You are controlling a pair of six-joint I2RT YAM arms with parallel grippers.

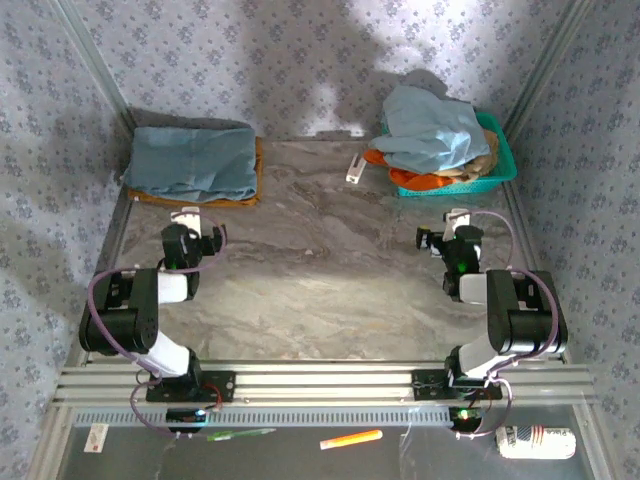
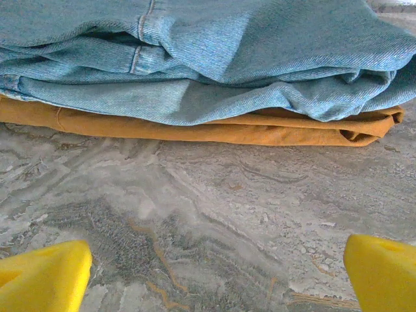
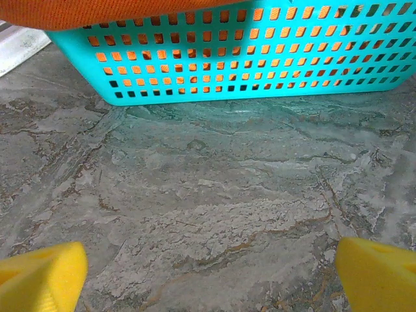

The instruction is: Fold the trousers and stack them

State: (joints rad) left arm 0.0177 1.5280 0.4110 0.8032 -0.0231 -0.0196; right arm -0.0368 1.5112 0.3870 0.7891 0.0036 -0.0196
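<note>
Two robot arms over a marbled desk (image 1: 320, 270). The right gripper (image 3: 208, 276), jaws wide apart and empty, faces a teal basket (image 3: 260, 58) just ahead. The pale blue trousers (image 1: 432, 128) lie heaped on top, over an orange garment (image 3: 97, 10). It should probably rise above the rim and pinch only the top cloth — the orange piece may drag along. The left gripper (image 2: 214, 276), also spread and empty, faces folded jeans (image 2: 195, 58) on a tan garment (image 2: 195, 130) — likely the stack.

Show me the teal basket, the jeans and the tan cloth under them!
teal basket (image 3: 260, 65): right wrist view, holed front wall.
jeans (image 2: 227, 52): left wrist view, folded top layer.
tan cloth (image 2: 260, 133): left wrist view, front fold.
</note>
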